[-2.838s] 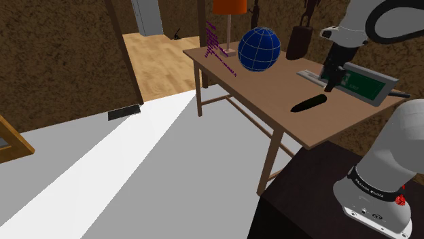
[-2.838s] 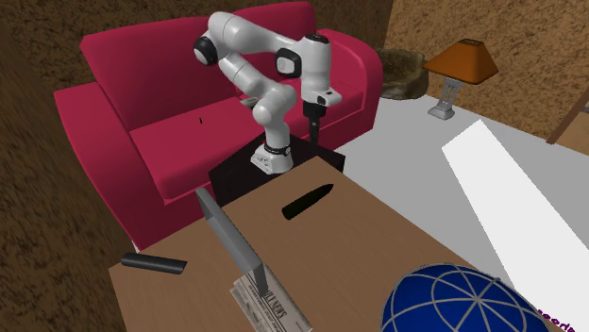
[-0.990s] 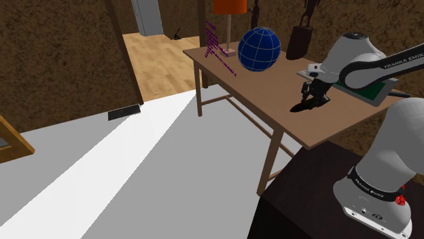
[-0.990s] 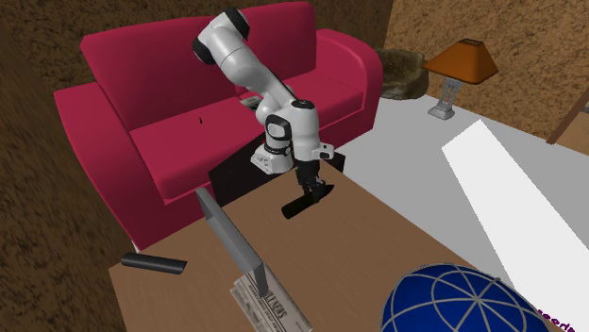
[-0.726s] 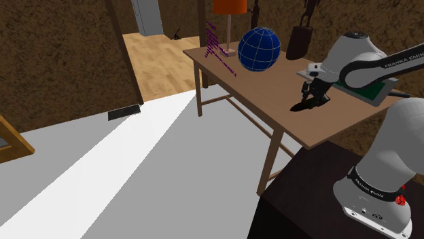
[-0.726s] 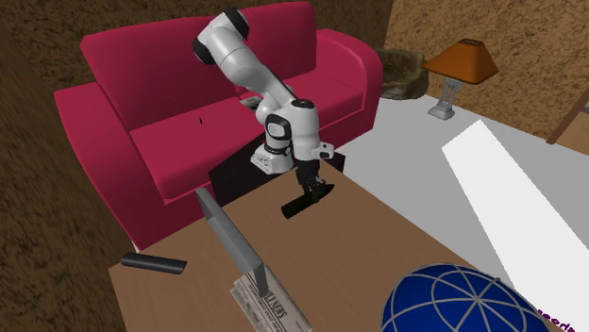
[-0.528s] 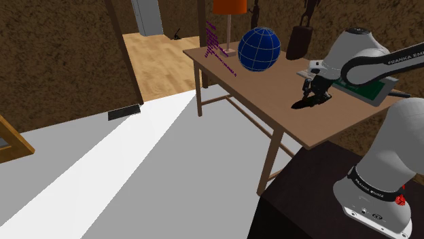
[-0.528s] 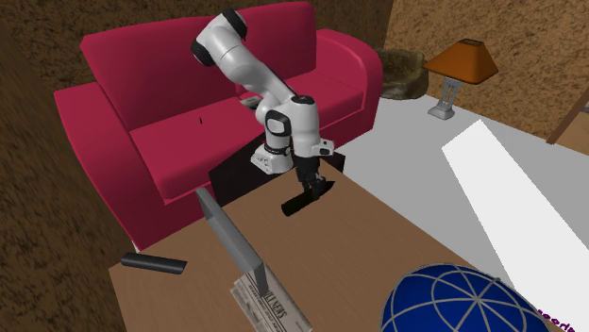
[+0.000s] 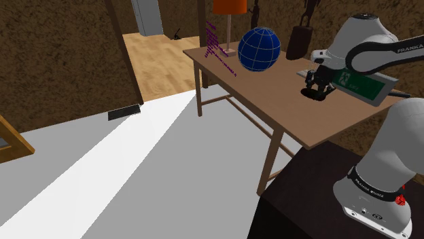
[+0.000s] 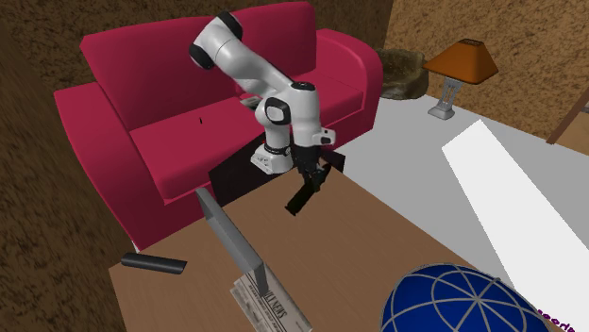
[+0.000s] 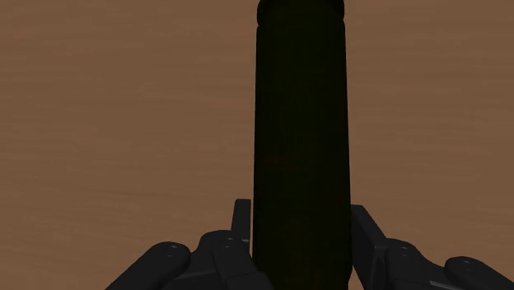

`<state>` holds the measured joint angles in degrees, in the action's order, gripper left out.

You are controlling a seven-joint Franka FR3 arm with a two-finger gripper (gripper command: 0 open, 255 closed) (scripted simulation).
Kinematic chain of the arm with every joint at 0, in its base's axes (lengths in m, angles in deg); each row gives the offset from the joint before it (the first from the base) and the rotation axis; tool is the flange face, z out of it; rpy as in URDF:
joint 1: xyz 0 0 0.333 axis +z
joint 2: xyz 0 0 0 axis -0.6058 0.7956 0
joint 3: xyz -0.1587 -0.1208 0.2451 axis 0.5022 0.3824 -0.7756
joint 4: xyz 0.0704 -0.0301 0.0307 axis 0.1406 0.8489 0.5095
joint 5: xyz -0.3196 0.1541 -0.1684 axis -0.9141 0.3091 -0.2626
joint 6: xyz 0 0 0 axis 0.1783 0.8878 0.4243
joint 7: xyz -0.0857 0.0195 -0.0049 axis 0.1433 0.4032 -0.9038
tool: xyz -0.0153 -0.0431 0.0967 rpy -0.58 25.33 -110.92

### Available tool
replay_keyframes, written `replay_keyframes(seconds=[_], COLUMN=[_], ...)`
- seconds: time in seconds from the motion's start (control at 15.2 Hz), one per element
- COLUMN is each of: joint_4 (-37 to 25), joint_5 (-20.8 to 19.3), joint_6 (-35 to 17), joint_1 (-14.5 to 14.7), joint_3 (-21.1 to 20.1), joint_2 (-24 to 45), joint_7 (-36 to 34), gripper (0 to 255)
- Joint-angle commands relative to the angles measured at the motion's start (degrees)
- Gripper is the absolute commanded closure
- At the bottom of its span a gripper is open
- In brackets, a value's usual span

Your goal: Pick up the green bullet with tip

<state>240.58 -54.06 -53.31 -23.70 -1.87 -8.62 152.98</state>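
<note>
My end effector (image 11: pixel 301 229) is clamped near one end of the near-black bullet-shaped cylinder (image 11: pixel 301 123), so it dangles tilted over the brown wooden bench (image 11: pixel 123 123).

One dark bullet (image 10: pixel 298 200), one blue globe (image 9: pixel 259 48), one red sofa (image 10: pixel 142 123), apparently two orange lamps (image 10: pixel 462 58).

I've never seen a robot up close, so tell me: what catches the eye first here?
The white arm has its black tool clasped on a dark bullet, which hangs tilted over the brown table. Behind the arm in the second exterior view stands a big red sofa. A blue globe sits at the table's end away from the stand.
</note>
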Motion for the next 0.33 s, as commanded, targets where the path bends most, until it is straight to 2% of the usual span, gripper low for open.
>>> replay_keyframes(seconds=[0.0,0.26], joint_4=[-0.92,-1.82], joint_5=[1.12,2.24], joint_6=[1.91,3.9], joint_1=[0.05,0.02], joint_3=[-1.21,-2.52], joint_2=[-0.98,-2.03], joint_7=[0.41,0.8], gripper=[255,255])
